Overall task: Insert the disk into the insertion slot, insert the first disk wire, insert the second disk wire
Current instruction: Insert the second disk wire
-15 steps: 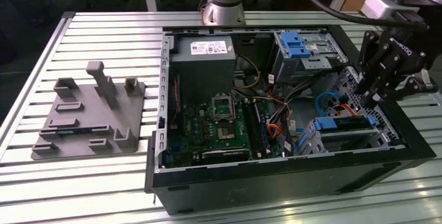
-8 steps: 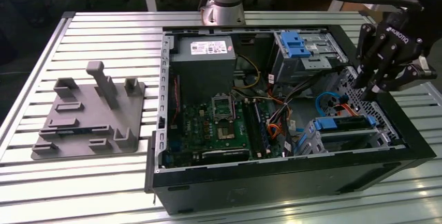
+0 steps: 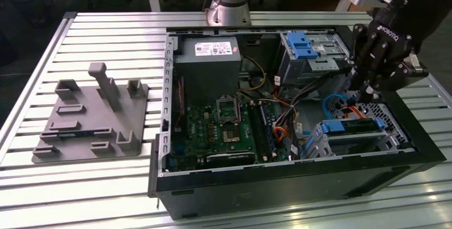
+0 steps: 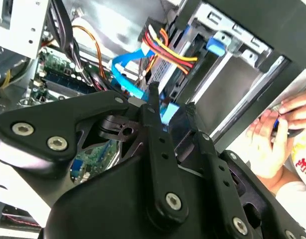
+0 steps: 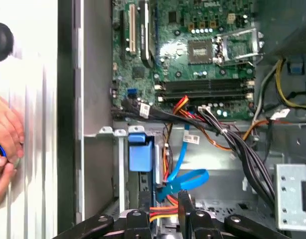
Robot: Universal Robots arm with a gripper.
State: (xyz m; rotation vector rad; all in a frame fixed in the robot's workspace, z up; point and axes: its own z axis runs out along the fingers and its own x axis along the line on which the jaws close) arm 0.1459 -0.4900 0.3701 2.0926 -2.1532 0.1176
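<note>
The disk (image 3: pixel 351 126), in its blue carrier (image 5: pixel 137 152), lies inside the silver insertion slot (image 3: pixel 381 140) at the case's corner on the exterior view's right. Directly over that end hangs my black gripper (image 3: pixel 361 98). In both wrist views its fingers (image 4: pixel 153 107) stand close either side of the end of the second disk wire (image 5: pixel 185 178), a flat blue cable that loops up from the drive (image 4: pixel 124 69). The jaws are part open, not shut on it. A bundle of red, yellow and orange wires (image 5: pixel 162 215) runs to the disk just beside the fingers.
The open case holds a green motherboard (image 3: pixel 219 128), a power supply (image 3: pixel 211 49) and a taller bay with a blue latch (image 3: pixel 304 46). A grey fixture plate (image 3: pixel 92 118) lies on the slatted table. A person's hand (image 4: pixel 272 134) rests outside the case wall.
</note>
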